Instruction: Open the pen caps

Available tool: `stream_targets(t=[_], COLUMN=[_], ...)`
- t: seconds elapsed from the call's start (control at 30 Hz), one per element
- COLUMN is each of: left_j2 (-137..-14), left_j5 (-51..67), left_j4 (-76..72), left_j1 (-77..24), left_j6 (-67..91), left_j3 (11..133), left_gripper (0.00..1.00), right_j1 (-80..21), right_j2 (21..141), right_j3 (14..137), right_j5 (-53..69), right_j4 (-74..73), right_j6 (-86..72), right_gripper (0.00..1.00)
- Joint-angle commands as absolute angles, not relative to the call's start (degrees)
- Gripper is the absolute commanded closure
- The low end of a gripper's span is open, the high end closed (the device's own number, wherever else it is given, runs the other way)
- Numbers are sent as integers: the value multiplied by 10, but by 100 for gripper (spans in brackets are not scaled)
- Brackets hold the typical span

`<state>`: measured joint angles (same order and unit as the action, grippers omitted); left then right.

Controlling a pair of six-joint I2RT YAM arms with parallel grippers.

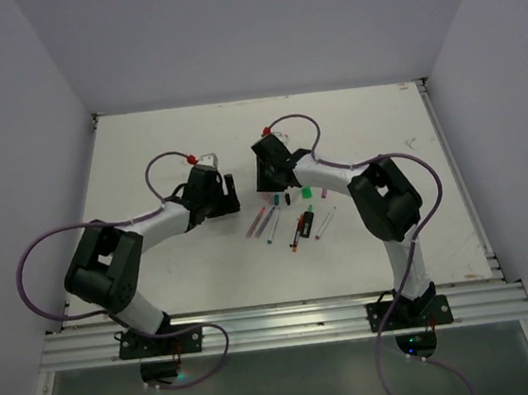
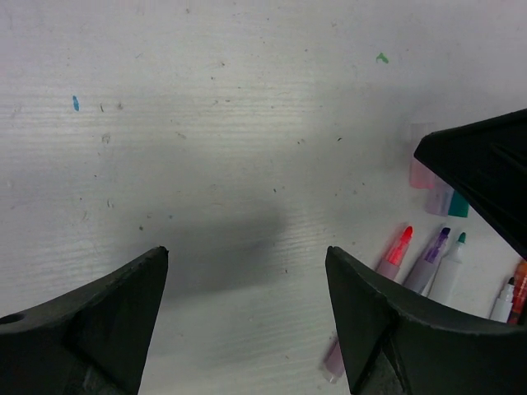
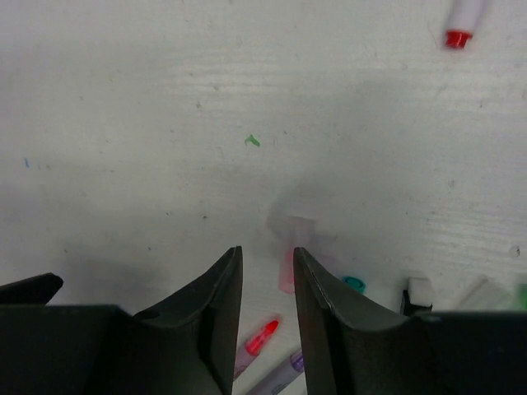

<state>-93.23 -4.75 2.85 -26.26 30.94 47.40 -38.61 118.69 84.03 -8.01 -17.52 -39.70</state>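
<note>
Overhead: white table with two black-and-white arms flanking scattered pens.
At 10 o'clock of pens, left gripper spread wide, empty; at 11, right gripper slightly parted, empty, over pink cap; other pen caps loose at 12.

Table white, matt, faintly grained, speckled; left gripper matt black plastic; pens smooth plastic.
</note>
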Motion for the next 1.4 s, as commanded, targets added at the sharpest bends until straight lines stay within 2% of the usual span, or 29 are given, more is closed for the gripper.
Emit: stream_targets(t=[0.0,0.13,0.4,0.6,0.83,1.37], left_j2=[-874,-831,-748,-716,-696,-695], left_j5=[-54,-74,-127,-174,-174,-145], left_j4=[42,66,110,147,142,136], left_j1=[-258,-258,-258,-258,-258,-258], left_j6=[313,300,289,286,287,295], left_j3=[488,488,479,475,458,450], left_gripper=[19,17,0,0,0,0], right_j1=[-385,-372,-301,-275,-272,-272], right_j2=[1124,1128,1200,1279,1347,1361], right_j3=[904,968,1066,1130,1176,1115], right_j5=[-103,-160,-250,-262,-245,-207], right_j4=[-188,-222,-302,-316,-319,-243], right_j6=[-362,-337,-323,-316,-311,-324], right_gripper=[64,61,60,59,60,63])
